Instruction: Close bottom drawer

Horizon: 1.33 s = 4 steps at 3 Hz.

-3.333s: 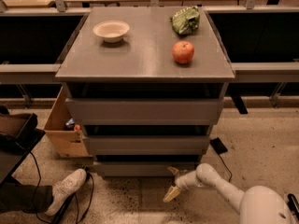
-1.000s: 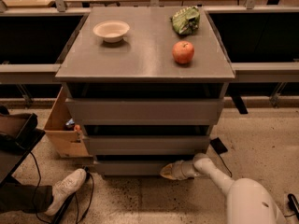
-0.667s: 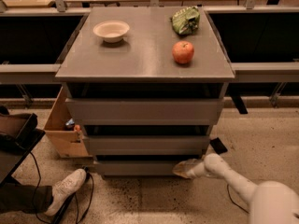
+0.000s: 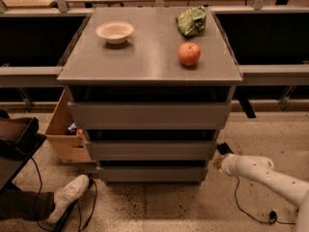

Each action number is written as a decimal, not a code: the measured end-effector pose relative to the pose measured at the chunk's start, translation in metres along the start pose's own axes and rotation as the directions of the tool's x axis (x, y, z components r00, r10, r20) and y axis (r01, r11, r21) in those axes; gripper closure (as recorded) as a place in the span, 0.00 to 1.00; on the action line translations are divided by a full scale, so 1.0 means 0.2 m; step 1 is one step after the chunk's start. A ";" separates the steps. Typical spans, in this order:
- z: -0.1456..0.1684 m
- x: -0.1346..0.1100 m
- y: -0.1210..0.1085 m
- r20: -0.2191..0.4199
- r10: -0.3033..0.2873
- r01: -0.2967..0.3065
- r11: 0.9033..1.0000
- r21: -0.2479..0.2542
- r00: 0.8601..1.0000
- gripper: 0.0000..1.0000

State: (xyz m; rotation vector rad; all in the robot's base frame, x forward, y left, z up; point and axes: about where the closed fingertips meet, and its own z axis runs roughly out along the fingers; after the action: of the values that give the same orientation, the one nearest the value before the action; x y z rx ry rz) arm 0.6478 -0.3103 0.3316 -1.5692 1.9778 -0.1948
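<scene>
The bottom drawer [image 4: 152, 174] is the lowest of the three grey fronts of the cabinet [image 4: 227, 105], close above the floor, and its narrow panel stands under a dark gap. Its inside is not visible, and it is hard to say whether the panel is pushed in fully. Just beside its right end, near the lower right corner of the cabinet, is the claw [image 4: 218, 162], low over the floor. It is small and partly in shadow, so I cannot tell how far open it is or whether it touches the panel; it has hold of nothing that I can see. The white arm [image 4: 263, 174] goes from it to the lower right edge, where it is cut off. On the surface [image 4: 145, 62] a pale bowl [image 4: 115, 32] sits near the back left corner, a green bag [image 4: 191, 21] near the back right corner, and a red apple [image 4: 189, 54] in front of the bag, toward the right edge. Left of the cabinet a cardboard box [image 4: 65, 138] is half hidden behind it. A white shoe [image 4: 67, 196] lies at the lower left.
</scene>
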 end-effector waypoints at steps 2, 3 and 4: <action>-0.17 -0.19 -0.22 -0.066 -0.197 0.202 0.977 0.070 0.978 1.00; -0.17 -0.22 -0.13 -0.055 -0.214 0.215 0.977 0.013 0.975 1.00; -0.33 -0.17 0.06 -0.068 -0.210 0.200 0.972 -0.121 0.975 1.00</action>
State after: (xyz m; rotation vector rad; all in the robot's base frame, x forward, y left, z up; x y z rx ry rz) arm 0.6071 -0.2915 0.3915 -1.8679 1.9140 -0.2345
